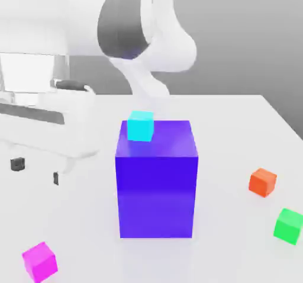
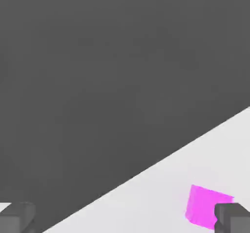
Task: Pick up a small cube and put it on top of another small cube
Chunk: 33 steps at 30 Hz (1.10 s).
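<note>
Hangs the gripper [image 1: 36, 170] low over the white table [image 1: 237, 128], at the exterior view's left. Holds its two dark fingers [image 1: 18, 163] wide apart, with nothing between them. Grips nothing.

Reaches down from the top of the exterior view with a fat white arm [image 1: 142, 27]. Bends at a big round joint above the middle of the table. Stretches the long white hand [image 1: 41, 119] sideways toward the exterior view's left. Tilts the hand, so that in the hand view the table edge runs on a slant against a dark grey floor.

Sees the small cube [image 1: 40, 261], bright pink, flat on the table. Lies below the gripper in the exterior view, near that view's lower left corner, and not touching the fingers. In the hand view, shows up just beside one grey fingertip [image 2: 232, 218], partly hidden behind it.

Further out, stands a big blue-violet block [image 1: 157, 181] in the middle of the table. Carries a little light blue cube [image 1: 141, 126] on top, near the back edge on the exterior view's left side.

Well apart, at the exterior view's right, rests an orange cube [image 1: 263, 182], and close to it, nearer the front, a green cube [image 1: 289, 225]. Both on the table, not touching.
</note>
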### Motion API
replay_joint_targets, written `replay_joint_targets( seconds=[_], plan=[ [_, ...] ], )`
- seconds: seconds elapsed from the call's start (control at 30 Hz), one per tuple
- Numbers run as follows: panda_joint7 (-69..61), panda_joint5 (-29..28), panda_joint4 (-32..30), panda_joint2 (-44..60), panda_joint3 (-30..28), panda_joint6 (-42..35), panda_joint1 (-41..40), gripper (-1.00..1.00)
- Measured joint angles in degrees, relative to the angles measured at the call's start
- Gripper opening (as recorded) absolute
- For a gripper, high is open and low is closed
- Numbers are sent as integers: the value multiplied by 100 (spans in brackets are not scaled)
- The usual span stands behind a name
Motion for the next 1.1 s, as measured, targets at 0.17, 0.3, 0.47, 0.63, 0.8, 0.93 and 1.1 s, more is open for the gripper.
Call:
replay_joint_targets(
  seconds=[0.17, 0.3, 0.47, 0.63, 0.8, 0.93, 1.1],
  plan=[
    [173, 199, -39, 1047, -134, 337, -196, 0],
    [157, 425, 19, 1885, -103, 758, -379, 0],
    [39, 597, 140, 2466, 71, 1194, -528, -100],
    [40, 598, 144, 2489, 80, 1213, -538, -100],
    [327, 302, -53, 1644, -84, 566, -297, -100],
    [983, 173, -201, 1374, 275, 434, 470, -100],
    [1838, -46, -420, 1073, 816, 363, 1325, -100]
  ],
)
